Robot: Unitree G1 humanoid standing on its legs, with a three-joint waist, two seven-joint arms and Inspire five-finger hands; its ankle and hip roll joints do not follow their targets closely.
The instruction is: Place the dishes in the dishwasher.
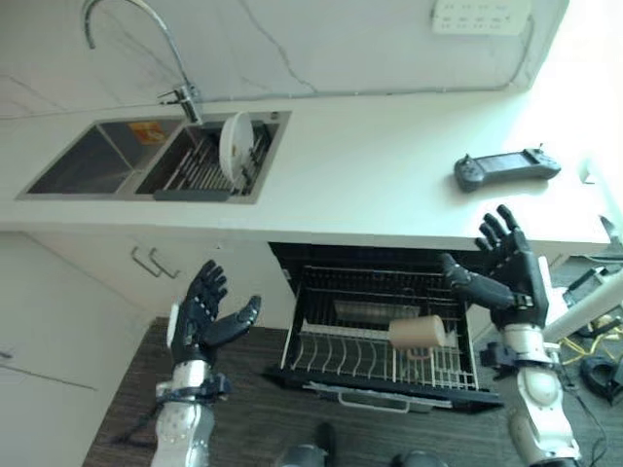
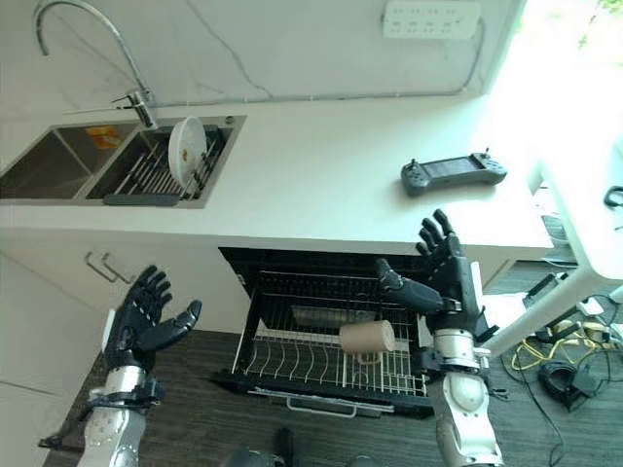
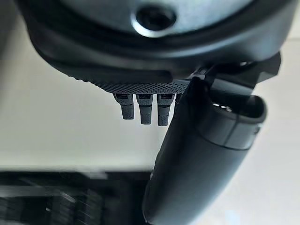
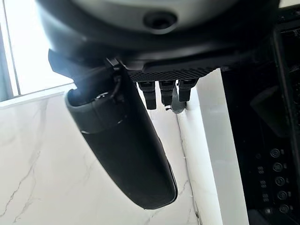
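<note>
A white plate (image 1: pixel 235 144) stands on edge in the wire drying rack (image 1: pixel 200 170) inside the right sink basin. Below the counter the dishwasher's wire rack (image 1: pixel 384 350) is pulled out, and a tan cup (image 1: pixel 418 333) lies on its side in it. My left hand (image 1: pixel 201 316) is open, palm facing right, left of the rack in front of the cabinet. At the rack's right end my right hand (image 1: pixel 510 272) is open with fingers spread, at the counter edge. Both hands hold nothing.
A dark game controller (image 1: pixel 506 168) lies on the white counter (image 1: pixel 389 165) at the right. A tall curved faucet (image 1: pixel 146 39) rises behind the sink, whose left basin (image 1: pixel 83 161) holds nothing. Cabinet handles (image 1: pixel 151 261) are at the left. Cables (image 1: pixel 594 360) lie on the floor at the right.
</note>
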